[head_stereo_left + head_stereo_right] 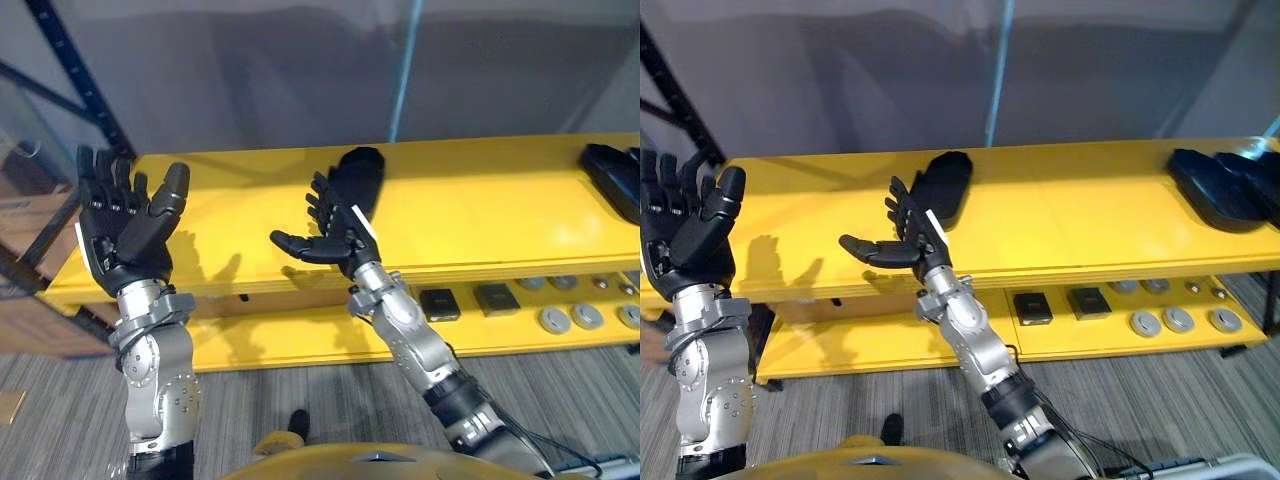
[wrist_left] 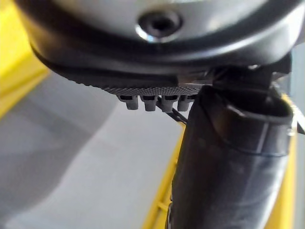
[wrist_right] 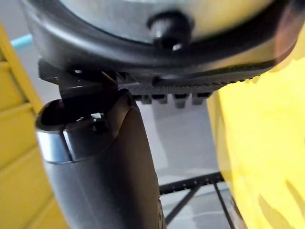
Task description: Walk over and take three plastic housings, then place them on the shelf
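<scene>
1. The yellow shelf (image 1: pixel 480 215) lies bare between the middle black housing (image 1: pixel 358 178) and the black housings (image 1: pixel 612 178) at its right end
2. Left of that housing it is bare too
3. A dark rack upright (image 1: pixel 78 75) stands at its left end

Left hand (image 1: pixel 125 225) and right hand (image 1: pixel 335 230) raised, fingers spread, empty
</scene>
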